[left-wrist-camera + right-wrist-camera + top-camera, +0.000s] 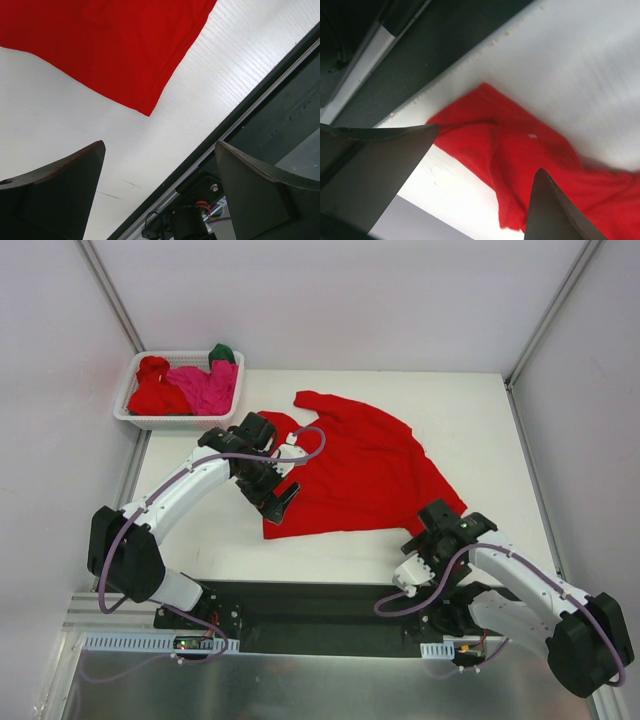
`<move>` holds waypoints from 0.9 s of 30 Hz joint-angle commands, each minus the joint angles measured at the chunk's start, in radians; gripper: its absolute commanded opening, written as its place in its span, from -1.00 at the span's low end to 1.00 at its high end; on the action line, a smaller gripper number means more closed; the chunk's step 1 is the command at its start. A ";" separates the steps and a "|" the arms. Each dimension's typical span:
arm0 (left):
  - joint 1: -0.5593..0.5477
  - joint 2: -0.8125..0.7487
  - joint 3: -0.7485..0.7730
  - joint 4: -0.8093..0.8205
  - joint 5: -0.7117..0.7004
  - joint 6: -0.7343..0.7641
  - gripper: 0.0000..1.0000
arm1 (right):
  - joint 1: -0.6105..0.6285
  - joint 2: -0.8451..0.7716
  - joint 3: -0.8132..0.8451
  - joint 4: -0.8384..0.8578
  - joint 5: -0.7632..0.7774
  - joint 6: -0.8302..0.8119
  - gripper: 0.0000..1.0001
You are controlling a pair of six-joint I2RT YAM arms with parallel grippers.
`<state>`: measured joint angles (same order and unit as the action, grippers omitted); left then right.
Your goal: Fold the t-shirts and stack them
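A bright red t-shirt point(360, 465) lies spread and somewhat rumpled on the white table. My left gripper point(281, 503) is open and empty, just above the shirt's near left corner. In the left wrist view that corner point(115, 50) lies beyond the gripper point(160, 145), apart from its fingers. My right gripper point(428, 530) is open and empty at the shirt's near right corner. The right wrist view shows the creased red cloth point(520, 150) between and beyond its gripper point(489, 149). More t-shirts sit bunched in the basket: red point(152, 390), magenta-pink point(205, 388) and dark green point(222, 352).
The white lattice basket point(130, 413) stands at the far left corner of the table. A black base strip point(320, 605) runs along the near edge between the arm bases. Pale walls with metal posts enclose the table on three sides.
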<state>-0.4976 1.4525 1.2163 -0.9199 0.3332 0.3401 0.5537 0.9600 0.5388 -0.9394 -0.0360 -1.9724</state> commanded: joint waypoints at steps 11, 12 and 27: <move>-0.004 -0.063 -0.032 0.007 0.001 0.014 0.86 | -0.012 0.215 0.136 -0.176 -0.019 -0.845 0.78; -0.004 -0.066 -0.034 0.009 -0.002 0.016 0.86 | -0.014 0.223 0.142 -0.183 -0.016 -0.847 0.78; -0.001 -0.095 -0.054 0.010 -0.006 0.020 0.87 | -0.026 0.269 0.104 -0.079 -0.054 -0.847 0.42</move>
<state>-0.4976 1.3956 1.1683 -0.9020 0.3313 0.3485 0.5331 1.2327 0.6750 -1.0332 -0.0402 -1.9720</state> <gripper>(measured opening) 0.937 0.714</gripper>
